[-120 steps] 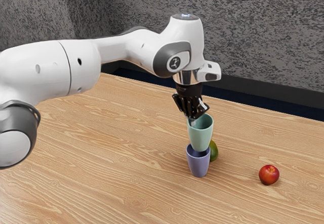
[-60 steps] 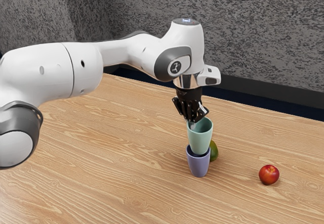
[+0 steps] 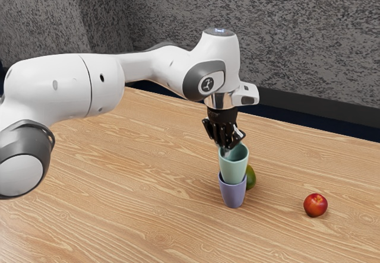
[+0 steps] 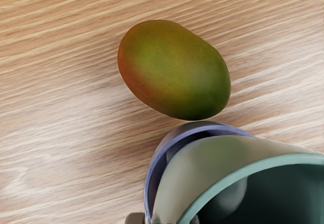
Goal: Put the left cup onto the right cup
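Nearest you, the purple cup (image 3: pixel 232 193) stood upright on the surface (image 3: pixel 119 174), with the apple (image 3: pixel 315 204) well off to its right. The teal cup (image 3: pixel 233 165) sat nested in the purple cup, its axis near vertical with a slight lean, directly under the claw (image 3: pixel 228 146). The claw was nearly closed, pinching the teal cup's rim wall from above. Your exit looked to be release, then straight up along that axis. The mango (image 4: pixel 174 70) lay just behind the purple cup.
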You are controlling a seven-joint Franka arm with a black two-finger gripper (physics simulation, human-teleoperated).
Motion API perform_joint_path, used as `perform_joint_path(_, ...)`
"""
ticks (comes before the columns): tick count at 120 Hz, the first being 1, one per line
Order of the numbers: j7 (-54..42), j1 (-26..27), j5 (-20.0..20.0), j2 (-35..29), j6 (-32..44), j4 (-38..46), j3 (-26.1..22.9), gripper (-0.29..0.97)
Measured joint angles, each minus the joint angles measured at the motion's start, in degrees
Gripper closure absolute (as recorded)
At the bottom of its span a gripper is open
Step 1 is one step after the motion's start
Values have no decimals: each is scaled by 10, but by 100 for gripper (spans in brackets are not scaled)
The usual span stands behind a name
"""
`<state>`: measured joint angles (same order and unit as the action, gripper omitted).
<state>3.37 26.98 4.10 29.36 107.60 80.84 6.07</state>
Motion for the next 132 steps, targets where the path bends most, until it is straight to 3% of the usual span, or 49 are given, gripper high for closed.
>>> perform_joint_path(21,-2,-2,11,1,0,0,1,33)
perform_joint_path(44,-3,-1,13,-9,-2,-4,6,15)
perform_joint_path(76,-4,-26,13,-84,-40,-5,10,6)
perform_joint_path(132,-5,-215,7,-222,-164,1,4,3)
